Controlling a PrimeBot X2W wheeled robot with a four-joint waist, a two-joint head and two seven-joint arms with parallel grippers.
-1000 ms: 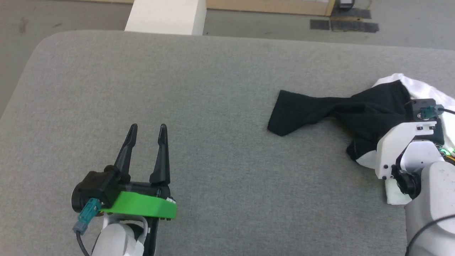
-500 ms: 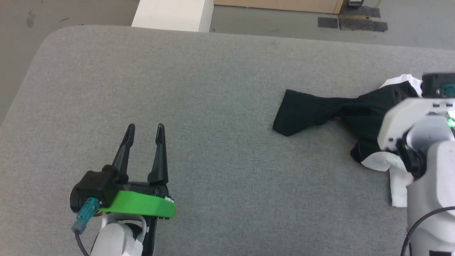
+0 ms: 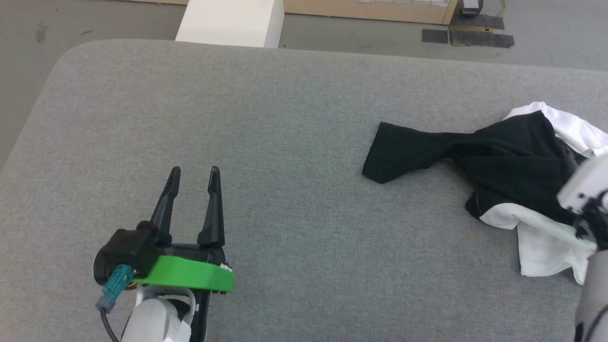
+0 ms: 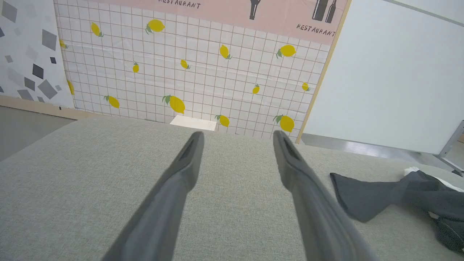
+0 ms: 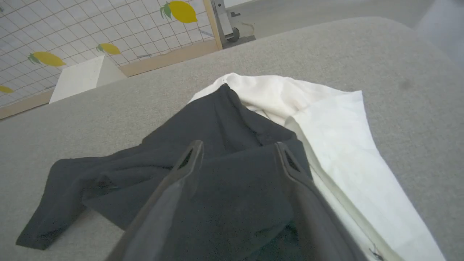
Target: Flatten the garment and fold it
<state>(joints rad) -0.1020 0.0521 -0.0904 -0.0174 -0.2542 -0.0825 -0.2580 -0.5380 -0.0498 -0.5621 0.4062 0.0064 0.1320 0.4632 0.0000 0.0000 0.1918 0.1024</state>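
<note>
The right arm has pulled back toward the right edge of the head view. A second ago its pale wrist sat over the black cloth; now most of the garment lies uncovered. The left arm has kept its place.

The garment is soft, matte knit, crumpled in loose folds on the right side of the bench, whose top is grey woven fabric with rounded corners. One black sleeve is drawn out flat and ends in a straight cuff. White cloth bunches behind and below the black part.

The left end effector hovers well above bare bench at the lower left, well apart from the garment. Its two long, dark, tapering fingers point away from the robot and stand spread, with nothing between them. In the right wrist view the right end effector slants down over the black folds. Its fingers are also parted and no cloth is pinched between them.

The garment's long axis runs left to right across the bench, with the cuff pointing to the robot's left, toward the bench's middle.
</note>
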